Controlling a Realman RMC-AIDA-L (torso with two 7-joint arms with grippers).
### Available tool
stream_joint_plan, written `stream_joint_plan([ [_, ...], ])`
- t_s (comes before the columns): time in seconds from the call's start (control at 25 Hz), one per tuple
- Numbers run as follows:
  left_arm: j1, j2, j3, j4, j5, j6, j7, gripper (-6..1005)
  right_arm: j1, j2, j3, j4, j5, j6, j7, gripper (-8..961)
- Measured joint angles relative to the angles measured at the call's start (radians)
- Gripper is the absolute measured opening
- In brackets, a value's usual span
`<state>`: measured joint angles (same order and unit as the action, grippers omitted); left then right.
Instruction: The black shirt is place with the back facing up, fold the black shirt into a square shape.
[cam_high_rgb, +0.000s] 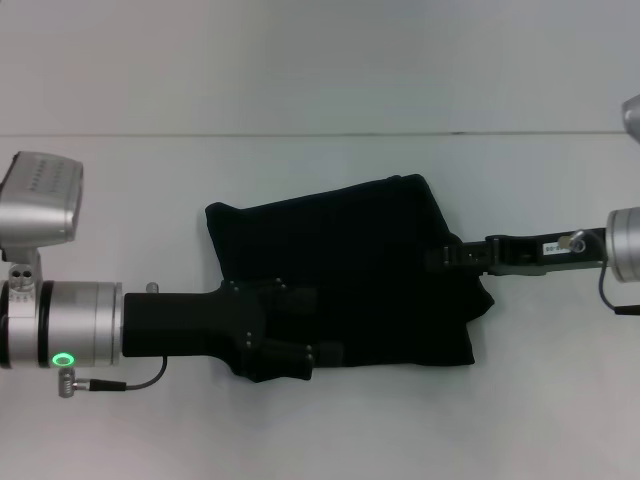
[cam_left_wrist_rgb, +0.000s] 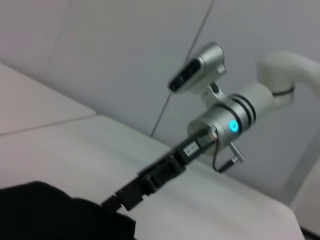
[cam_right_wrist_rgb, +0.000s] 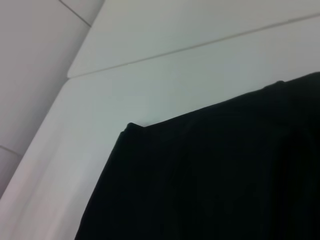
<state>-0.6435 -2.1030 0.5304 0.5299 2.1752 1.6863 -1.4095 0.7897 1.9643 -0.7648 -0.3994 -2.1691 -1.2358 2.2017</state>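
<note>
Black shirt sits mid-table, already a rough block. Left gripper is on its 7 o'clock edge, right gripper at 3 o'clock; the left is open, but can't tell the right's grip. Your risk: uneven pulls skew the fold.

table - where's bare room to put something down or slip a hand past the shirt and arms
The white table is bare along the far side beyond the black shirt, and along the near edge below it. It is crowded at the shirt's sides: the left gripper lies over its near-left corner, and the right gripper reaches onto its right edge.
</note>
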Motion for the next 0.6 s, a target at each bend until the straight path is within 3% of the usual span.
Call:
stream_joint_plan([
  [0.6, -0.009, -0.003, 0.038, 0.003, 0.002, -0.056, 0.010, 951, 0.015, 0.041, -0.009, 0.026, 0.000, 0.096, -0.008, 896],
])
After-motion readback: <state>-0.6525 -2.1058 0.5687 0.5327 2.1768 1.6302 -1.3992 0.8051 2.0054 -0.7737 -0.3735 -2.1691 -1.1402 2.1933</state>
